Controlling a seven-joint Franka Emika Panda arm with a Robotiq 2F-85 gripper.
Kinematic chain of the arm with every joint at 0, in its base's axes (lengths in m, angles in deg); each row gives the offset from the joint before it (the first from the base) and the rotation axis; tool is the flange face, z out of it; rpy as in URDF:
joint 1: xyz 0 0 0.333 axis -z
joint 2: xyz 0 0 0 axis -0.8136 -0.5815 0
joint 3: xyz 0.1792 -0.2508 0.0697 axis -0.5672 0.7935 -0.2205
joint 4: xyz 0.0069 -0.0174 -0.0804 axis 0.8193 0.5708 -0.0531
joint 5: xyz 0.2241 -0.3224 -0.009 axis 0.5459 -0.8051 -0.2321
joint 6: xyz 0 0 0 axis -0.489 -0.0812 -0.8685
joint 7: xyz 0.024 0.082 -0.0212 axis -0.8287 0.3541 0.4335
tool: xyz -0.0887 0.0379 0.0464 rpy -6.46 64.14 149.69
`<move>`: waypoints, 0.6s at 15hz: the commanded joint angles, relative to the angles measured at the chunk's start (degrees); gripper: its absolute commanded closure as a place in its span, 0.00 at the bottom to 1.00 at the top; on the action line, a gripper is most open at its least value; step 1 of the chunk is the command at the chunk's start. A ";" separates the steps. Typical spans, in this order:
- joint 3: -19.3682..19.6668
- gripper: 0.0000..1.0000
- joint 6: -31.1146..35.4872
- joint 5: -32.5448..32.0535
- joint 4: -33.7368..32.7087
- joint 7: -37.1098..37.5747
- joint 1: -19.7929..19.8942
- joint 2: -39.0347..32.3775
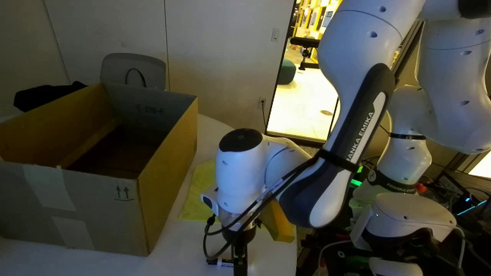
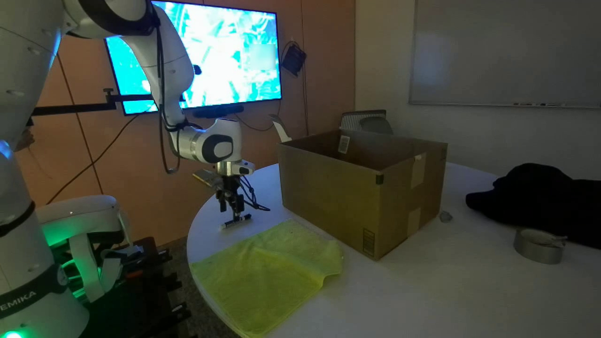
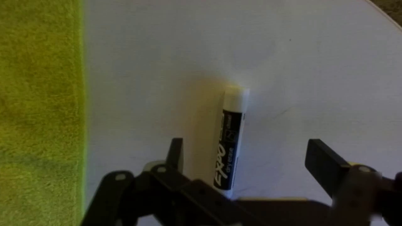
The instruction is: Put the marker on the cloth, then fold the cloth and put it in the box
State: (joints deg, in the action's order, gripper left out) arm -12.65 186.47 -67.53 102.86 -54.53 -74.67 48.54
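The fingers [image 3: 323, 166] are spread, and between them, ungripped, the marker [image 3: 230, 141] is laid flat on the desk [image 2: 422, 291]. An uneven closing is to be feared first: in the wrist view the marker is seen nearer the finger on the side of the cloth [image 3: 39, 110], so it could be pushed and rolled by that one before being met by its mate. If the depth were misjudged, its round back could be pinched high and squeezed out; whether the desk is touched by the fingers cannot be told.

Next, on the cloth, a roll could be caused by the raised crease, and the marker could be spilled if the fold were made loosely. By a hard tug the cloth might be drawn off the desk, whose edge appears to be reached by it. Farther on, the bundle could be snagged on the rim of the box [image 2: 328, 197] if too low a lift were chosen.

The marker is wrapped in a black label, lettered EXPO in white, and finished with one white end. The cloth is yellow-green, towel-like and lightly wrinkled. The box is brown and high-walled, with upward arrows printed on one face.
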 commanded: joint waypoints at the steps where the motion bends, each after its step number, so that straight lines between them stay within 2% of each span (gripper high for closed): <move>1: 3.55 0.00 1.55 -4.14 -4.13 1.33 -3.75 -4.15; 6: 6.44 0.00 2.17 -5.93 -5.70 2.40 -6.02 -7.14; 9: 6.94 0.31 1.09 -5.77 -6.11 2.37 -6.22 -7.02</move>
State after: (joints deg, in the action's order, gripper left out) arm -7.12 187.65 -72.09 98.22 -53.68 -79.66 42.54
